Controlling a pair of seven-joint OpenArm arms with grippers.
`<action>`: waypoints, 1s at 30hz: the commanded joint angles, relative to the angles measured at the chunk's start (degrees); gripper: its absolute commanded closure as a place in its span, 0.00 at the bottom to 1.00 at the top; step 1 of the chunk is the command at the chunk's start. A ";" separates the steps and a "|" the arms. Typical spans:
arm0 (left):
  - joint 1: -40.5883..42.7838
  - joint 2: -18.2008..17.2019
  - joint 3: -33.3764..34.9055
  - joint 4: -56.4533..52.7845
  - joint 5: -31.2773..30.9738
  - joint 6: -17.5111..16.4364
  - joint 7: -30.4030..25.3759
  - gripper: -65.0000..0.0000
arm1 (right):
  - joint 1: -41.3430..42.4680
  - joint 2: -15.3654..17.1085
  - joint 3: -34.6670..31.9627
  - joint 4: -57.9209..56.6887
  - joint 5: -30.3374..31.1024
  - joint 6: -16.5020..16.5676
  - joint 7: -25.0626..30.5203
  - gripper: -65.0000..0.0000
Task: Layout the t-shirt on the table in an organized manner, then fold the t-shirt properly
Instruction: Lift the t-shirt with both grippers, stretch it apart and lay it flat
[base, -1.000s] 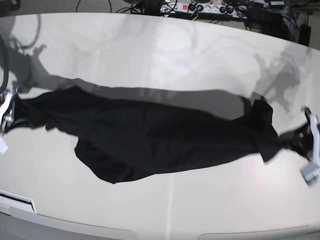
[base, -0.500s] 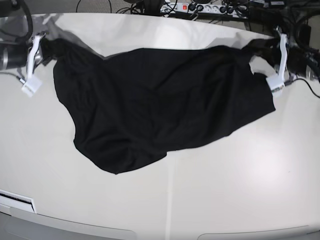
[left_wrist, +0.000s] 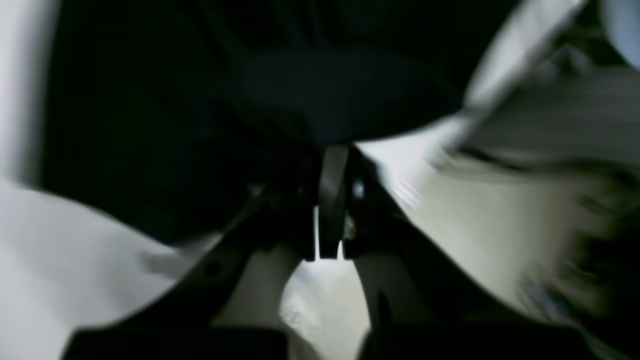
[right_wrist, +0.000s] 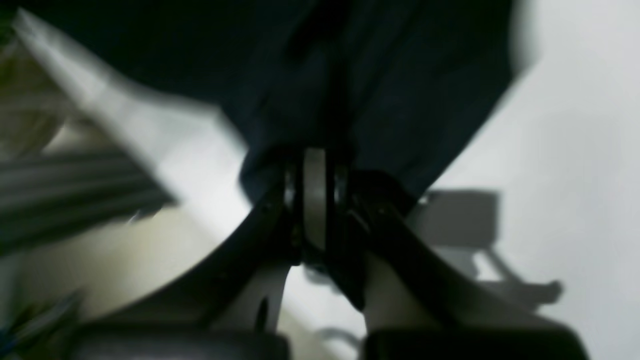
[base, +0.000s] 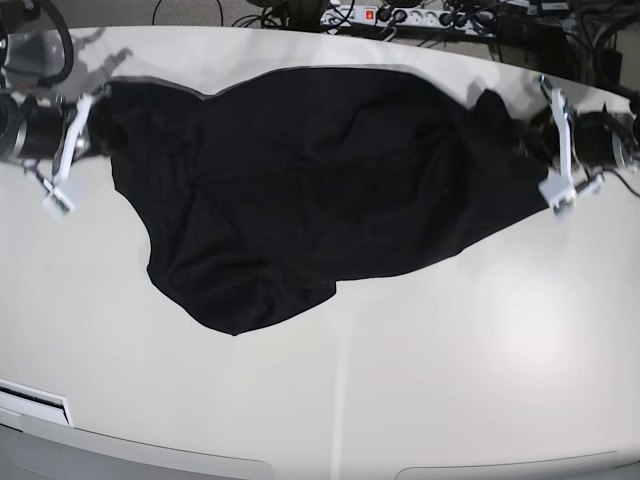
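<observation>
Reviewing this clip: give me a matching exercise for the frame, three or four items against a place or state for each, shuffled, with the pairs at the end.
Column one:
1. left gripper
2. right gripper
3. t-shirt
4. power strip

Column two:
A. spread out black across the far half of the table
B. shut on fabric at the base view's left side
C. lying beyond the table's far edge
D. shut on fabric at the base view's right side

Pairs: 1-D, 2-B, 3-A, 4-C
</observation>
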 joint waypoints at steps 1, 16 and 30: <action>-6.29 -1.70 -1.03 0.90 1.66 1.01 -2.80 1.00 | 4.11 1.27 0.83 1.11 0.33 -0.17 1.05 1.00; -39.04 -8.00 -4.68 -8.02 -16.41 0.48 9.16 1.00 | 13.90 -0.50 18.82 14.82 21.64 1.87 -13.90 1.00; -15.56 0.83 -3.06 -18.82 -22.01 -2.70 22.62 1.00 | -3.23 -6.10 8.31 14.80 13.40 1.87 -18.53 1.00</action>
